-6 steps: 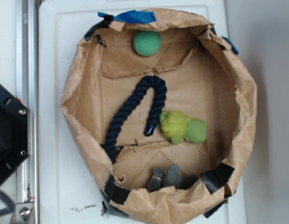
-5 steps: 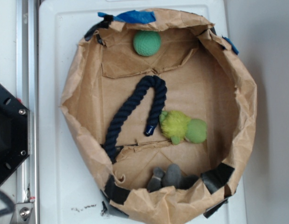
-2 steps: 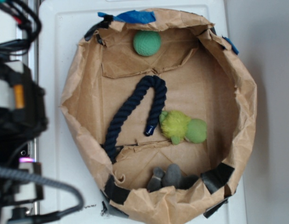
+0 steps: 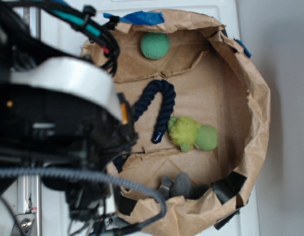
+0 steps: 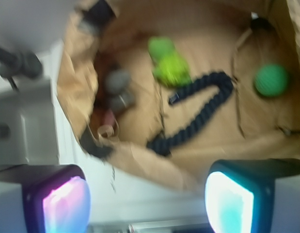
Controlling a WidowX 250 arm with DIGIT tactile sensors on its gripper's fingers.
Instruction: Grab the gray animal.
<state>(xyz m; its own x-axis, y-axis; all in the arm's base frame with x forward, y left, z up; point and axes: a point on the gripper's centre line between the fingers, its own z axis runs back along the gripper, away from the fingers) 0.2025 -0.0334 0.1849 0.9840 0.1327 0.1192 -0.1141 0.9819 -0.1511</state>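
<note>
The gray animal (image 4: 180, 186), a lumpy dark-gray plush, lies at the near inner wall of the brown paper basin (image 4: 255, 113), partly hidden by the paper rim. In the wrist view the gray animal (image 5: 118, 83) sits upper left, far ahead of my gripper (image 5: 147, 204). The gripper is open, its two lit pads (image 5: 65, 206) wide apart with nothing between them, hovering over the basin's left rim. My arm (image 4: 63, 123) fills the left of the exterior view, blurred.
Inside the basin lie a green ball (image 4: 154, 45), a dark-blue rope (image 4: 161, 101) and a fuzzy yellow-green toy (image 4: 191, 133). Black tape patches (image 4: 229, 186) and blue tape (image 4: 139, 18) mark the rim. The basin stands on a white top (image 4: 58, 29).
My arm has swung in from the left and now covers the basin's left side. The toys have not moved.
</note>
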